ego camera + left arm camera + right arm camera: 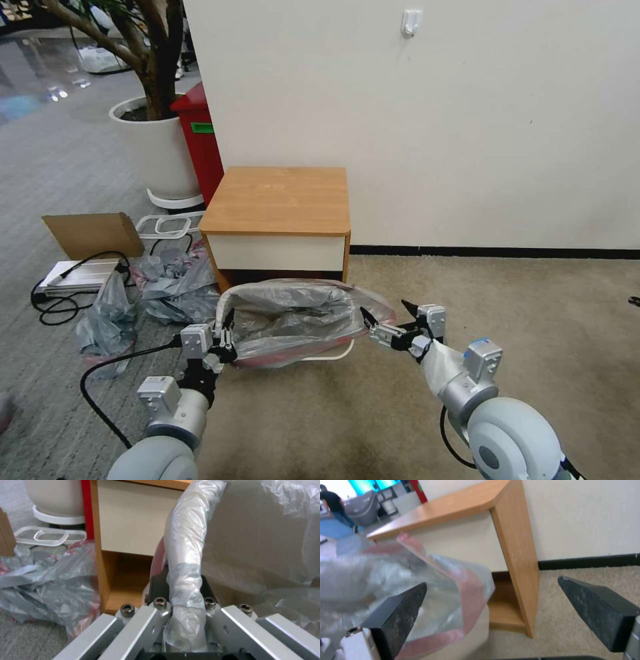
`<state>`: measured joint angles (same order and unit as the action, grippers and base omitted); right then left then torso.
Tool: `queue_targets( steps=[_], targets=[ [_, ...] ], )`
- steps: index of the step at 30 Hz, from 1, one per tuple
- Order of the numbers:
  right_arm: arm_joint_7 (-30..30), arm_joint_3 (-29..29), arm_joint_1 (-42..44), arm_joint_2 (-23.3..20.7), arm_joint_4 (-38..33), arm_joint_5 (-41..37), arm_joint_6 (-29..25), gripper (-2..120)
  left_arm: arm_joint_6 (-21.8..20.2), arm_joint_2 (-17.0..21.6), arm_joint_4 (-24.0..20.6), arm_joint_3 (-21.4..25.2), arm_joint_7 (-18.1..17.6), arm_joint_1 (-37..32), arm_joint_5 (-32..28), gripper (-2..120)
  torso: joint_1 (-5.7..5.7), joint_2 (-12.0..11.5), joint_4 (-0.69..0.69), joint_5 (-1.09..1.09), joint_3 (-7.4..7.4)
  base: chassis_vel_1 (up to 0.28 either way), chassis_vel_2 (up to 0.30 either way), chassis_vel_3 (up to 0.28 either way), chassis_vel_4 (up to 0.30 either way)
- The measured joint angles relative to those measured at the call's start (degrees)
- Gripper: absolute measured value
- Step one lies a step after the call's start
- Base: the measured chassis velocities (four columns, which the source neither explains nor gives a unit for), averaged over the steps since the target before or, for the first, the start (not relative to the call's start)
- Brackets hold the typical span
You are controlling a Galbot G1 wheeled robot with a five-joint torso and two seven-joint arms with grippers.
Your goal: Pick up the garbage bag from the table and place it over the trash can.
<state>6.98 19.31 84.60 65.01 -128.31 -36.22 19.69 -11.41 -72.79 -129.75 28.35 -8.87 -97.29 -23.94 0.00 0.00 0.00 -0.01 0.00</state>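
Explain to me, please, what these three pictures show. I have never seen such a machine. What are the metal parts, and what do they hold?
This is a robot with two arms. One picture comes from a camera on its head; the other two come from cameras on its wrists.

The thin translucent grey garbage bag with a pink-red band is spread over the small cream-beige plastic trash can, in front of the small wooden table with an orange-brown top.

The left gripper is shut on the bag-covered rim. The right gripper is open beside the bag's other end, holding nothing.

On the floor to the left lie duller grey plastic bags and a flat brown cardboard piece.
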Motion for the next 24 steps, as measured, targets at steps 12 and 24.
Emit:
queue_targets(
  steps=[12, 24],
  targets=[
    [2.36, 0.52, -1.50, 2.68, 2.91, -2.89, -0.10, 100, 3.25, -0.26, -0.08, 0.32, 2.57, -1.09, -0.94, 4, 0.00, 0.00, 0.01, 0.01, 0.00, 0.000, 0.000, 0.000, 0.000],
    [2.69, 3.24, 0.39, 6.60, 3.49, -6.13, -0.16, 100, -0.04, -2.47, -1.24, 1.43, 0.20, -0.42, -14.42, 4, 0.00, 0.00, 0.00, 0.01, 0.00, 0.000, 0.000, 0.000, 0.000]
  ],
)
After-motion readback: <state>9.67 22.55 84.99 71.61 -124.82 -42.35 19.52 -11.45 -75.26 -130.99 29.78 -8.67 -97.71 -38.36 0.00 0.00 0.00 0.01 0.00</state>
